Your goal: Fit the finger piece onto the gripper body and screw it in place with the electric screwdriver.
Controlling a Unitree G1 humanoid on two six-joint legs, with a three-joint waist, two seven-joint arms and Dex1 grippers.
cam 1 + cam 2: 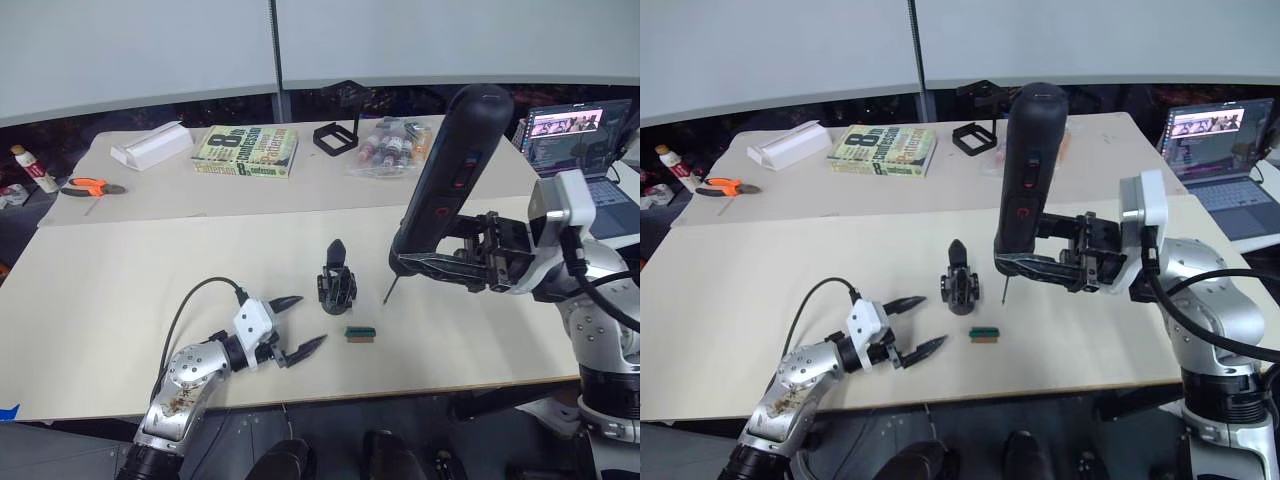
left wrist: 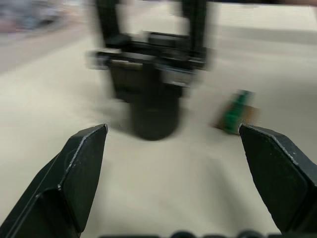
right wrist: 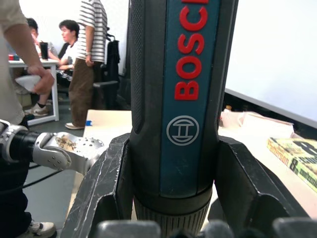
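Meanwhile right fingers [image 1: 1040,268] clamp electric screwdriver [image 1: 1027,170]; left fingers [image 1: 292,322] wide; gripper body [image 2: 151,94] blurred

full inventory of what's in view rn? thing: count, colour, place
gripper body: 1, black, table centre, upright
finger piece: 1, black, sitting on top of the gripper body
green block: 1, green, near side of the body
electric screwdriver: 1, black, red buttons, held upright, bit just right of the body
square frame: 1, black, far side
book: 1, green-yellow, far side
white box: 1, far left
pliers: 1, orange handles, far left
bag of small bottles: 1, clear, far side
laptop: 1, open, far right
left gripper: open, left of the body
right gripper: shut on the screwdriver
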